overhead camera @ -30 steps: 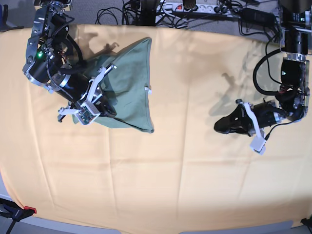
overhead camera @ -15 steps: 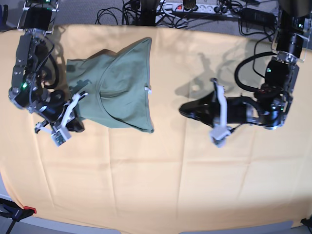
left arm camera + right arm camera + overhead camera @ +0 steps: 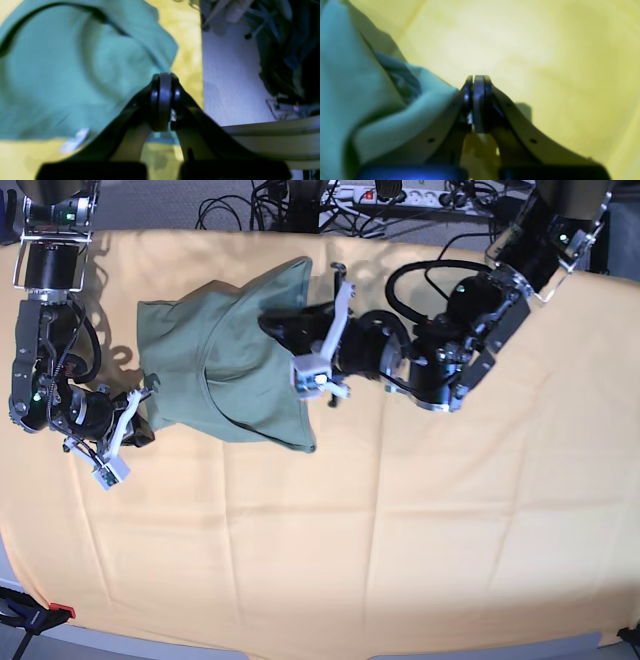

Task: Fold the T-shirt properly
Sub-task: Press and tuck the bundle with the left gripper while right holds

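The sage-green T-shirt (image 3: 230, 370) lies partly folded at the back left of the yellow-orange cloth (image 3: 400, 530). My left gripper (image 3: 272, 323) reaches across from the right and hovers over the shirt's upper middle. In the left wrist view it (image 3: 162, 80) is shut, with nothing seen between the pads and the shirt (image 3: 62, 75) and its white tag (image 3: 75, 140) below. My right gripper (image 3: 143, 430) sits at the shirt's lower-left corner. In the right wrist view it (image 3: 477, 80) is shut, and a ridge of the shirt (image 3: 357, 100) runs into its left finger.
Cables and a power strip (image 3: 400, 195) lie beyond the table's back edge, close behind the shirt's top corner. Grey floor (image 3: 225, 75) shows past that edge. A red clamp (image 3: 55, 612) sits at the front left corner.
My left arm swept from the table's right side across to the shirt. My right gripper moved outward to the left and down.
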Tool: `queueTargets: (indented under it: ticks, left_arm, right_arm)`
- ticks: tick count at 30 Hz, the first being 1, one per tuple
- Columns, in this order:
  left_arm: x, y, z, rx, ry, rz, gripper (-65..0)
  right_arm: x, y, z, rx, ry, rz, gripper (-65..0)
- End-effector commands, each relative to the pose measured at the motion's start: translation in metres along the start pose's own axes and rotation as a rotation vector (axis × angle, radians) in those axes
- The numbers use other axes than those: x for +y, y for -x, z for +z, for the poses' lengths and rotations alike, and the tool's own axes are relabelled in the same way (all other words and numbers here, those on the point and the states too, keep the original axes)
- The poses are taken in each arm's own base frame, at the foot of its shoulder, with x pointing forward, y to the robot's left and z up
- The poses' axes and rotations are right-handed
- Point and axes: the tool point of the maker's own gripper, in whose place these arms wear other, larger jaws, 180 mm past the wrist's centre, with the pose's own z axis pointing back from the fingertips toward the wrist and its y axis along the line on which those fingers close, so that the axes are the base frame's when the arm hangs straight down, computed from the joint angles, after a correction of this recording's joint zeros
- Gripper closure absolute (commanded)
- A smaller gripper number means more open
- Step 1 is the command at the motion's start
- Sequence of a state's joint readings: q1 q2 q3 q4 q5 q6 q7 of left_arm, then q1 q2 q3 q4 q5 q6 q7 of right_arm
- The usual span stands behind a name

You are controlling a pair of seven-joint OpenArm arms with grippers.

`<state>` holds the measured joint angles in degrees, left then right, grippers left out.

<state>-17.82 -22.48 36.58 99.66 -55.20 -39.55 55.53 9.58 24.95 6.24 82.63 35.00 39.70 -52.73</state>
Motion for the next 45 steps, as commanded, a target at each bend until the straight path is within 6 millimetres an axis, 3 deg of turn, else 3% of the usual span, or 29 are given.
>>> queueTargets:
  ticks: [1,6,9,14,23,32,40,42,45]
  left_arm:
    - [-0.004,-0.015,-0.001,-0.037,0.021,-0.034,0.0]
    - [-0.02,-0.01,-0.024,0.003,0.073,-0.072,0.0]
    - [-0.023,-0.009,-0.029,0.009,0.076,-0.09,0.0]
    - [-0.013,-0.004,-0.035,0.029,0.032,-0.117,0.0]
    - [0.003,0.011,-0.036,0.07,-0.015,-0.105,0.0]
    - [0.031,0.011,-0.028,0.111,-0.126,-0.143,0.0]
    - [0.09,-0.001,-0.002,0.147,-0.256,-0.128,0.0]
    - [0.093,-0.003,0.0,0.141,-0.255,-0.117,0.0]
    - [0.078,-0.018,0.001,0.067,-0.158,-0.114,0.0]
  right_arm:
    - [-0.007,-0.017,0.006,-0.047,0.008,0.016,0.0]
    - [-0.006,-0.014,0.003,-0.039,-0.003,0.002,0.0]
    - [-0.008,-0.024,0.005,-0.067,-0.01,0.0,0.0]
    - [0.002,-0.034,0.006,-0.079,-0.072,-0.02,0.0]
    - [0.03,-0.012,-0.019,0.077,-0.1,0.132,0.0]
    - [0.021,-0.001,-0.005,0.13,-0.124,0.109,0.0]
    - [0.024,-0.001,0.009,0.13,-0.191,0.059,0.0]
    - [0.018,-0.007,0.013,0.107,-0.177,0.058,0.0]
    - [0.008,-0.018,0.018,0.058,-0.145,0.047,0.0]
